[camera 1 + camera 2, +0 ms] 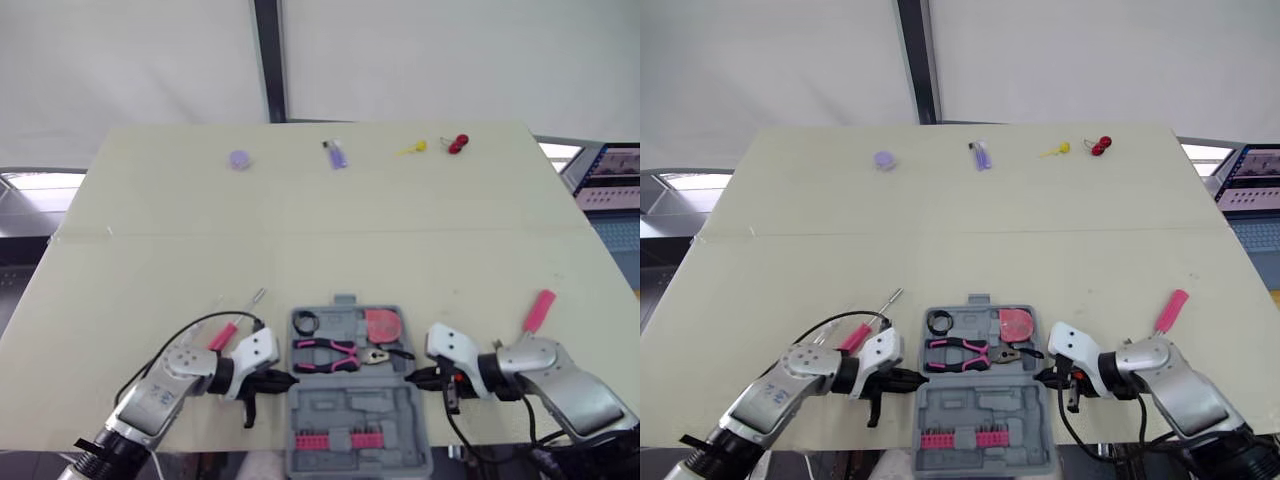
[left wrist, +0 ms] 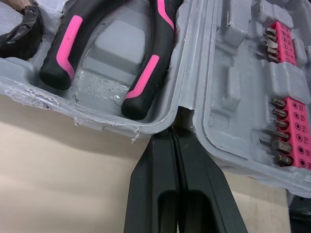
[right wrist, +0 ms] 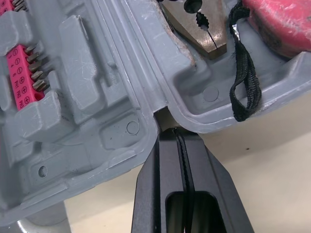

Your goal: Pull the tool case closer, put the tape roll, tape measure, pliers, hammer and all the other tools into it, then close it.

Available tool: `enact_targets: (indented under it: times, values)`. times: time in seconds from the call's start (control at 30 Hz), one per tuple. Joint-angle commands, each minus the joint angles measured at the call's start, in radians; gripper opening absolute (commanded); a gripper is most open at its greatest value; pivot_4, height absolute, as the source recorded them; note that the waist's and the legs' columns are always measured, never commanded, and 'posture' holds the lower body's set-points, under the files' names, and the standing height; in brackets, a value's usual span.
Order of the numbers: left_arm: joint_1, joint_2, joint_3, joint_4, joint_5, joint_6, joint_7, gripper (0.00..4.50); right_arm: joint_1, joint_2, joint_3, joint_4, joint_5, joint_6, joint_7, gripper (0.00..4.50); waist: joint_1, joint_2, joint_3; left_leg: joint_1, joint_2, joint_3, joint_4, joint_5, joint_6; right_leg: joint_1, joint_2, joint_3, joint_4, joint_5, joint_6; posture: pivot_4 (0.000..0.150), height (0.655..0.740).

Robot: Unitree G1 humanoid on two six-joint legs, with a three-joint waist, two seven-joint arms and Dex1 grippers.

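Open case (image 1: 352, 418) lies at the table's (image 1: 300, 220) near edge, between the grippers. Left gripper (image 1: 288, 379) and right gripper (image 1: 411, 378), both clenched and empty, touch opposite ends of its left-to-right hinge (image 1: 350, 379).

The tool case (image 1: 352, 412) is plain grey, with a bright pink bit strip (image 1: 337, 440) in its near half. The pliers (image 1: 325, 353) have black handles striped pink. The tape measure (image 1: 381, 323) is pinkish red and the tape roll (image 1: 305, 322) is black. The left hand (image 1: 287, 380) and right hand (image 1: 411, 378) have black fingers on white housings. The desk (image 1: 300, 240) is pale cream, and the screwdriver (image 1: 222, 336) lying on it has a pink handle.
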Motion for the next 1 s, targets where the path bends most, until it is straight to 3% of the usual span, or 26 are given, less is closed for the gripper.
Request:
enact_targets:
  times: [0.03,1.0]
  values:
    - [-0.022,-0.015,0.007,0.011,0.018,-0.02,0.032,0.03,-0.023,0.027,-0.004,-0.022,0.023,-0.008,-0.002,0.0,-0.002,0.0,0.0,0.0,0.0,0.0,0.0,0.0,0.0,0.0,0.0,0.0,0.0,0.0,0.0,0.15,0.74]
    - [-0.122,-0.093,0.068,0.129,0.077,-0.112,0.143,0.03,-0.138,0.087,0.002,0.076,-0.036,-0.039,-0.038,0.0,-0.001,0.0,0.0,0.0,0.0,0.0,0.001,0.0,0.0,0.0,0.0,0.0,0.001,0.0,0.0,0.15,0.74]
